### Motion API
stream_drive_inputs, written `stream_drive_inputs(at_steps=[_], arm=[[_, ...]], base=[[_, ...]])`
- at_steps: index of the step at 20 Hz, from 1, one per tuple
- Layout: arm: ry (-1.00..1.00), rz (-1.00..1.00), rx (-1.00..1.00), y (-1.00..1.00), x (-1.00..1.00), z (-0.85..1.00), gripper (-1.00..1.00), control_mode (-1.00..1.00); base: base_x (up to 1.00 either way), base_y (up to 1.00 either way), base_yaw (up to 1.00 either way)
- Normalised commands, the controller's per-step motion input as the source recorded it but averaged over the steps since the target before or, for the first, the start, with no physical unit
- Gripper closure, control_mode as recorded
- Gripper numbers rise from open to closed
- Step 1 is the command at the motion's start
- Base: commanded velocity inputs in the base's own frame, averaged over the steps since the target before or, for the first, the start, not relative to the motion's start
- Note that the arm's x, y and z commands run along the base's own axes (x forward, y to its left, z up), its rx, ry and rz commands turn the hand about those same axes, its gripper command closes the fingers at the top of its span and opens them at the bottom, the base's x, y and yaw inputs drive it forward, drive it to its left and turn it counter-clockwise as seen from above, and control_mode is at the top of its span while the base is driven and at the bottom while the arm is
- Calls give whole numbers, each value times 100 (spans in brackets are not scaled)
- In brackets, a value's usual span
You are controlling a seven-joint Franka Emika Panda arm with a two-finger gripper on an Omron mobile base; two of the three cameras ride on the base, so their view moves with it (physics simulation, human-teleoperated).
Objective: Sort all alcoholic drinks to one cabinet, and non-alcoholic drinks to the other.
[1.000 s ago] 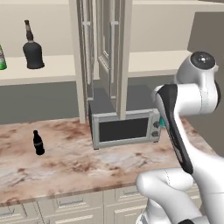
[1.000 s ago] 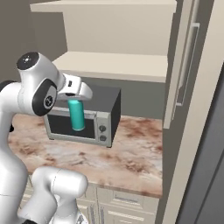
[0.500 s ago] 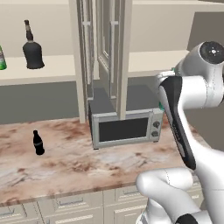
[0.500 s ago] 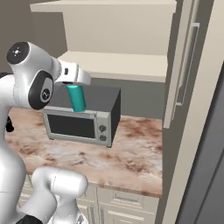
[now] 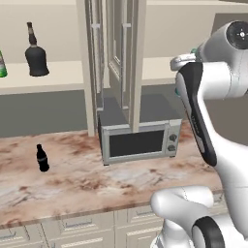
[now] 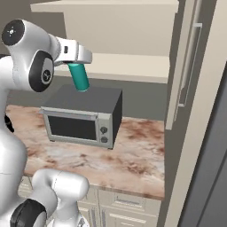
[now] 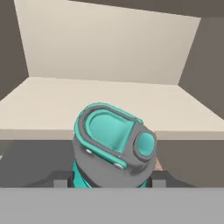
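one teal bottle (image 6: 80, 80), one squat black bottle (image 5: 36, 54), one cola bottle (image 5: 42, 158), one green bottle (image 5: 2, 66), one microwave (image 5: 138, 137)

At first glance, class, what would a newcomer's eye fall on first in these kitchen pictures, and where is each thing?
The big white arm dominates, its gripper shut on a teal bottle held tilted in the air above the microwave, facing a bare cabinet shelf. Next come the squat black bottle on the left cabinet shelf and the small cola bottle standing alone on the marble counter.
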Motion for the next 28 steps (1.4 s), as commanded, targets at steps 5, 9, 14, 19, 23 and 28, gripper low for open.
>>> stream_drive_inputs(at_steps=[5,9,14,19,23,28], arm=[[-7,0,0,0,19,58,100,-100],[-5,0,0,0,39,16,100,-100],[-1,0,0,0,54,-1,100,-100],[0,2,0,0,83,-15,100,-100],[0,5,0,0,56,-28,100,-100],[0,4,0,0,32,-31,100,-100]], base=[[0,0,0],[0,0,0],[0,0,0],[0,0,0],[0,0,0],[0,0,0]])
